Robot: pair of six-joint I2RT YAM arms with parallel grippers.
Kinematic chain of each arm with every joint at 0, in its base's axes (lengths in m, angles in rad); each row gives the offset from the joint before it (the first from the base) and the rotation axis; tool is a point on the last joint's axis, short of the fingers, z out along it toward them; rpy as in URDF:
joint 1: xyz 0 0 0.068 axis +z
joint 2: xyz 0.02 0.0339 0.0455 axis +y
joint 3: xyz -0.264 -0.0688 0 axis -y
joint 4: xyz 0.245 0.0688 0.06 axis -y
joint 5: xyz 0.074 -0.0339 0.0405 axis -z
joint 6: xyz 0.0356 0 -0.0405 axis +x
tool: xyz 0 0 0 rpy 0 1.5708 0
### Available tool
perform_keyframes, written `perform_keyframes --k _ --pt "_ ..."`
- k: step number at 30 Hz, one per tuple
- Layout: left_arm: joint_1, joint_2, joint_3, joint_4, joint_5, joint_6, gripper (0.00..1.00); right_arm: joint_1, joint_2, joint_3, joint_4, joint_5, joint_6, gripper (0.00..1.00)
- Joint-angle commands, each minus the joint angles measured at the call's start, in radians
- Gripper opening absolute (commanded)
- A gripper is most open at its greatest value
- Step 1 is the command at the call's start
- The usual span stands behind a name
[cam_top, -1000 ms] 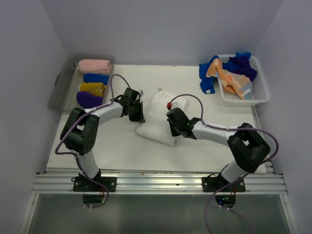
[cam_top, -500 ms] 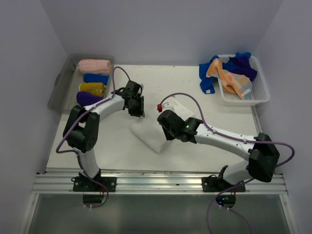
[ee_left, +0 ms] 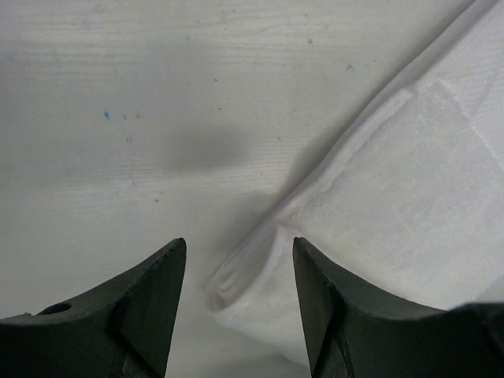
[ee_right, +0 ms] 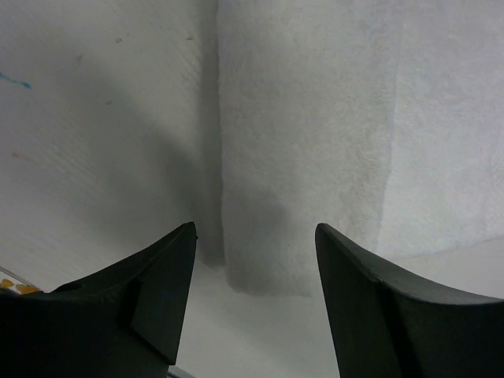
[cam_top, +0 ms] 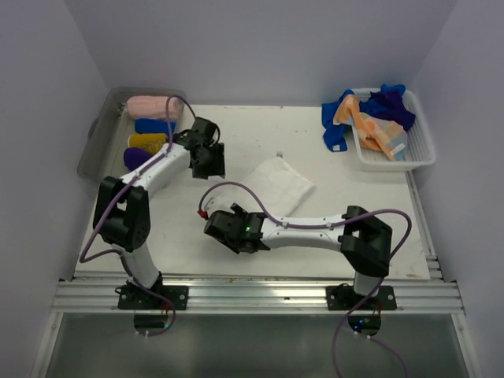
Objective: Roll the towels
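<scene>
Shows plain white towel [cam_top: 276,183] on speckled off-white tabletop [cam_top: 236,130]; pink roll [cam_top: 151,106], blue roll [cam_top: 150,126], yellow roll [cam_top: 144,142], purple roll [cam_top: 134,159] in grey tub [cam_top: 93,146]; blue cloth [cam_top: 390,106], orange cloth [cam_top: 370,130] in white lattice basket [cam_top: 417,157].

Purple towel [cam_top: 135,158] half hidden behind left arm [cam_top: 157,169]; white towel [ee_left: 409,205] partly hidden behind right arm.

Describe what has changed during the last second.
Both tools opened and let go of the white towel, which now lies flatter. The left tool drew back toward the tub, the right tool toward the near edge. The rolled towels in the tub and the loose towels in the basket stayed put.
</scene>
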Motion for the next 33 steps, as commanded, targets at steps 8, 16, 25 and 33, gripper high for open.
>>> perform_keyframes --k 8,16,25,33 --pt "0.141 -0.188 -0.033 -0.052 -0.017 -0.053 0.61 0.003 0.144 0.067 0.124 0.097 -0.159 0.67" --pt "0.147 -0.227 -0.163 -0.017 0.032 -0.072 0.61 -0.063 0.216 0.016 0.233 0.061 -0.107 0.49" --pt "0.147 -0.320 -0.322 0.075 0.225 -0.062 0.73 -0.160 0.048 -0.125 0.384 -0.251 -0.122 0.00" --pt "0.142 -0.379 -0.470 0.181 0.380 -0.096 1.00 -0.232 -0.035 -0.183 0.430 -0.429 -0.064 0.00"
